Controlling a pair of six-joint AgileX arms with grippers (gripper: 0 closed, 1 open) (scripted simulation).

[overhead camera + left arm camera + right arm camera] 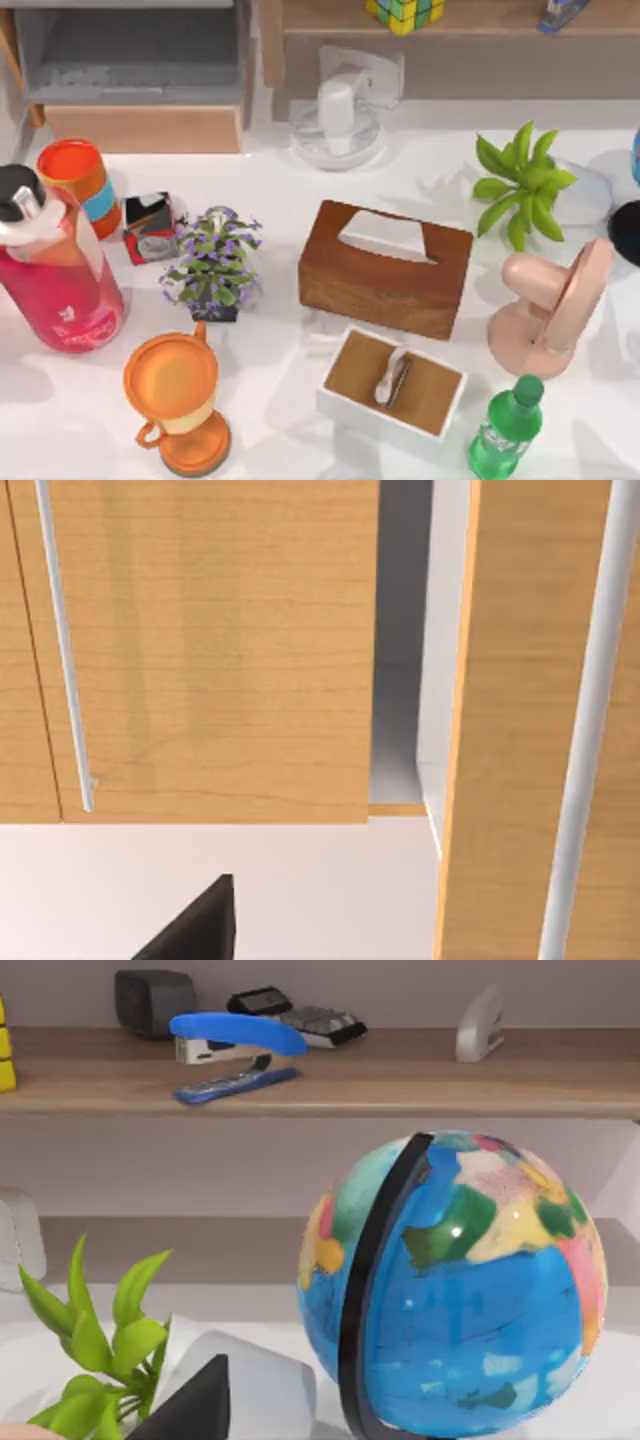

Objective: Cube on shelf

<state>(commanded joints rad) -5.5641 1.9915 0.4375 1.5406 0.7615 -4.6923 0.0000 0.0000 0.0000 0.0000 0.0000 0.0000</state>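
Observation:
The cube [404, 13], with yellow, green and blue tiles, sits on the shelf [490, 16] at the back of the table, right of centre. Its yellow edge [5, 1055] also appears on the same wooden plank [400, 1080] in the right wrist view. A dark part of my right gripper [190, 1408] is low in that view, near a green plant and a globe, well away from the cube. A dark part of my left gripper [195, 932] faces wooden cabinet fronts [210, 650]. Nothing is seen held by either.
The table is crowded: a pink bottle [55, 270], a red, black and silver cube [150, 228], a potted flower [213, 265], a wooden tissue box [385, 265], a pink fan [550, 310], a green plant [522, 185] and a globe [455, 1280]. A blue stapler [235, 1050] lies on the shelf.

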